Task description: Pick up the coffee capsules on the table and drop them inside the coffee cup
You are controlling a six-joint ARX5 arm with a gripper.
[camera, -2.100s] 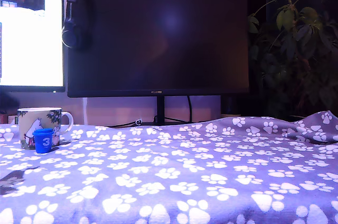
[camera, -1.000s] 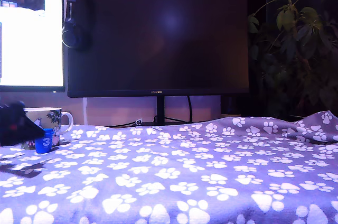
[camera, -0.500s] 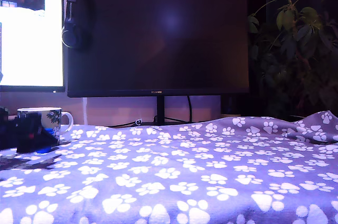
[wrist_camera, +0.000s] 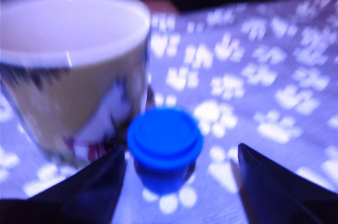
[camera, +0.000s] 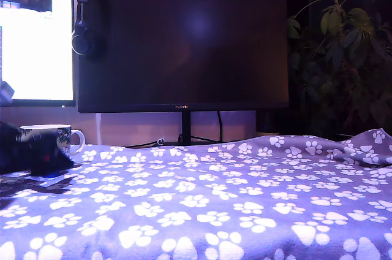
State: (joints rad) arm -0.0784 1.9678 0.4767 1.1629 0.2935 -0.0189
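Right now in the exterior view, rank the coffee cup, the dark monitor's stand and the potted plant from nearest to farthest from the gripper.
1. The coffee cup, just behind the gripper at the view's left edge.
2. The monitor stand, mid-view, at the back.
3. The potted plant, far right.

The table [camera: 208,205] wears a purple-blue cloth printed all over with white paw prints. The coffee cup [wrist_camera: 74,71] has a white rim and a pale, whitish inside; its wall shows an olive-tan ground, a white figure, dark leaf shapes near the rim and a pinkish strip at the foot. Just beside it stands a bright blue capsule [wrist_camera: 165,147] with a plain blue lid. The gripper [wrist_camera: 179,182] is black. In the exterior view the far monitor [camera: 184,45] is dark, the screen [camera: 37,33] at that view's left glowing white.
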